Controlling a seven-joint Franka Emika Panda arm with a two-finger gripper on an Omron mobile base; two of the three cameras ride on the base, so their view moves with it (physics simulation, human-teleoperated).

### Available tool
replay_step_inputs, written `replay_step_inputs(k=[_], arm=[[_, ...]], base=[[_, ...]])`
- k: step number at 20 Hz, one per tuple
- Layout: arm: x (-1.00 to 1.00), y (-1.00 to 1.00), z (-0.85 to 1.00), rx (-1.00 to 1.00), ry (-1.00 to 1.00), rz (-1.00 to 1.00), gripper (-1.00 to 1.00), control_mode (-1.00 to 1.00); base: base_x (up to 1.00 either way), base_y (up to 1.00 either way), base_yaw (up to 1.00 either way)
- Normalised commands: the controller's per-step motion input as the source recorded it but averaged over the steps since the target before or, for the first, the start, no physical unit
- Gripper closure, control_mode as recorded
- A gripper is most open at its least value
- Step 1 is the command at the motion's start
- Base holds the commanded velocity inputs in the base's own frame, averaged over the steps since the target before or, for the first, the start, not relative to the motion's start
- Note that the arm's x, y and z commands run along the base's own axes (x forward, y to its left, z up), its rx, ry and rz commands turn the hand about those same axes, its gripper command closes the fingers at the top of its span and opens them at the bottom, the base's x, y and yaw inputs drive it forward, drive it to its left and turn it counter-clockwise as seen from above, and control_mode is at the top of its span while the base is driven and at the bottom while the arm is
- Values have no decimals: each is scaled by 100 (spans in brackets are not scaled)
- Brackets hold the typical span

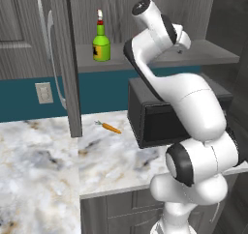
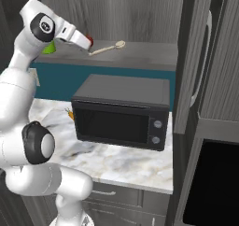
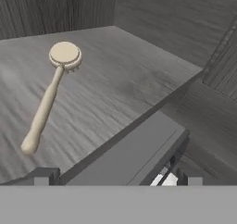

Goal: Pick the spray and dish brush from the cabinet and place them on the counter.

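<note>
Inside the open cabinet [image 1: 145, 15], the white arm reaches in above the grey shelf, its pincer [image 3: 115, 177] spread wide and holding nothing. The dish brush [image 3: 48, 96] lies flat on the shelf just ahead of the fingertips [image 3: 44, 176], round head pointing away toward the back wall, handle end nearest the hand. The green spray [image 1: 100, 37] stands upright farther along the same shelf, well apart from the brush. Below, a black microwave [image 2: 121, 110] sits on the marble worktop [image 1: 38, 155], with an orange carrot [image 1: 110, 127] lying beside it.
</note>
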Motion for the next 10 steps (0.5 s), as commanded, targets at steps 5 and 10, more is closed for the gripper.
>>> replay_step_inputs(k=[5,10], arm=[[27,-8,0,2,-2,0,-100,-100],[16,0,-15,1,-11,0,-100,-100]], base=[[0,0,0],[0,0,0]])
